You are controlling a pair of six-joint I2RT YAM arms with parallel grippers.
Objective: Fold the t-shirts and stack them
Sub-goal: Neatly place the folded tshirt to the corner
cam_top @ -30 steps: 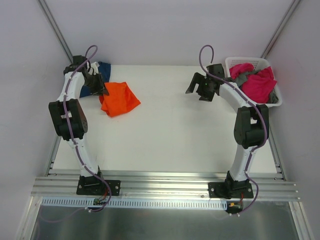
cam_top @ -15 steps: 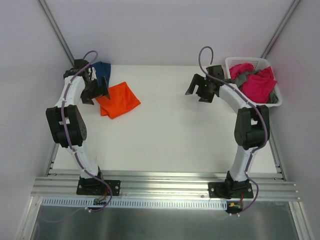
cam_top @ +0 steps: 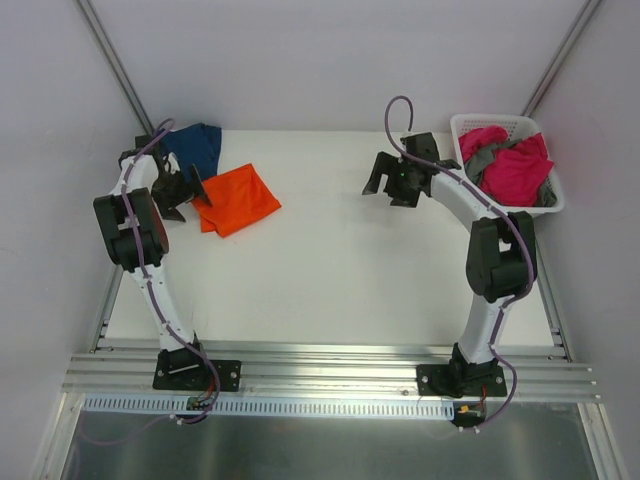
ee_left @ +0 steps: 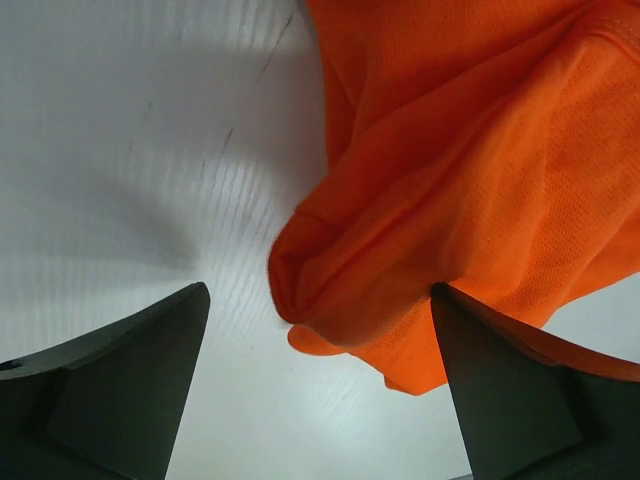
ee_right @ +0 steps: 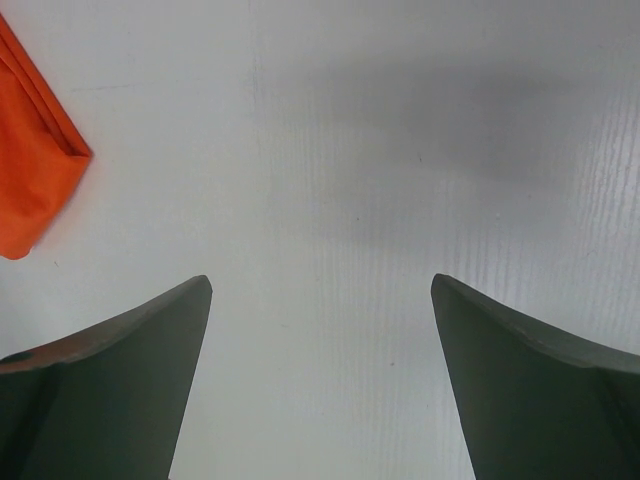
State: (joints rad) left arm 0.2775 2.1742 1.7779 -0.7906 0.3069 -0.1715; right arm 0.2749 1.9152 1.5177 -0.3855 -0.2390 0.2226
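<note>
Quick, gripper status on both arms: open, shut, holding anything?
Left gripper: open, gripping nothing; the orange t-shirt lies just ahead of it.
Right gripper: open, empty, over the table.

Navy shirt seemingly partly behind left arm; orange shirt cut by left wrist view's edges.
</note>
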